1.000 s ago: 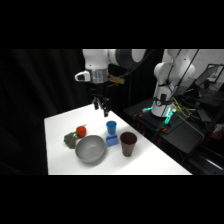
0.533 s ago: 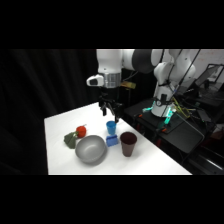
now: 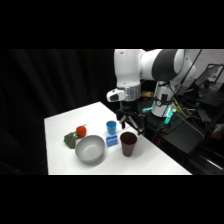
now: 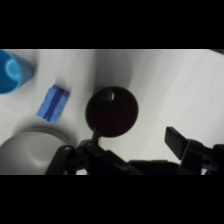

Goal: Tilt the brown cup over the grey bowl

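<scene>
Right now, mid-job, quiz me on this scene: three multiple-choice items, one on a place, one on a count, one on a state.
1. The gripper is:
A. above the brown cup
B. above the grey bowl
C. off the table

2. Cups on the table:
A. one
B. two
C. three

3. The brown cup is:
A. tipped over
B. lifted
C. upright on the table

Answers:
A, the wrist view looks straight down into its mouth.
B, brown cup plus blue cup.
C, it stands on the table beside the bowl.

The white desk (image 3: 150,160) carries a grey bowl (image 3: 90,149), brown cup (image 3: 128,143), blue cup (image 3: 111,127), blue block (image 3: 111,141) and green-and-red lump (image 3: 75,137).
</scene>
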Tool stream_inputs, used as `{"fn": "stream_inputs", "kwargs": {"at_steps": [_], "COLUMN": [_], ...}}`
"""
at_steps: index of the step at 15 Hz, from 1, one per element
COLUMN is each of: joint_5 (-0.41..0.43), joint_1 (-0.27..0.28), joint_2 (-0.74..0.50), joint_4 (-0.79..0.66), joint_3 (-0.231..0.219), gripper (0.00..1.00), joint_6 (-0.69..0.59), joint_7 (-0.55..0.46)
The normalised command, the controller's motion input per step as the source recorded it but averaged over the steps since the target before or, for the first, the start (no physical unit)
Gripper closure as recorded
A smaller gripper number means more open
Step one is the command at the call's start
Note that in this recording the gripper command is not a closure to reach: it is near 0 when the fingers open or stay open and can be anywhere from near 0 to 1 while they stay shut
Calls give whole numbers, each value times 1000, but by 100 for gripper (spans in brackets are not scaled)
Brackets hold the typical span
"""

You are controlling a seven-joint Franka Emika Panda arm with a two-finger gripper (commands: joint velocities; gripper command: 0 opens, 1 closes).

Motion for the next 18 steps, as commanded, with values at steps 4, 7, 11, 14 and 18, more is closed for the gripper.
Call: {"fn": "stream_inputs", "kwargs": {"at_steps": [4, 7, 11, 14, 18], "joint_5": [13, -681, -999, -811, -349], "joint_1": [135, 54, 78, 176, 127], "joint_2": [-8, 183, 215, 151, 70], "joint_4": [-193, -273, -127, 118, 120], "joint_3": [138, 42, -296, -340, -151], "gripper": [0, 0, 0, 100, 100], "joint_6": [328, 816, 576, 160, 28], "joint_7": [32, 441, 659, 655, 366]}}
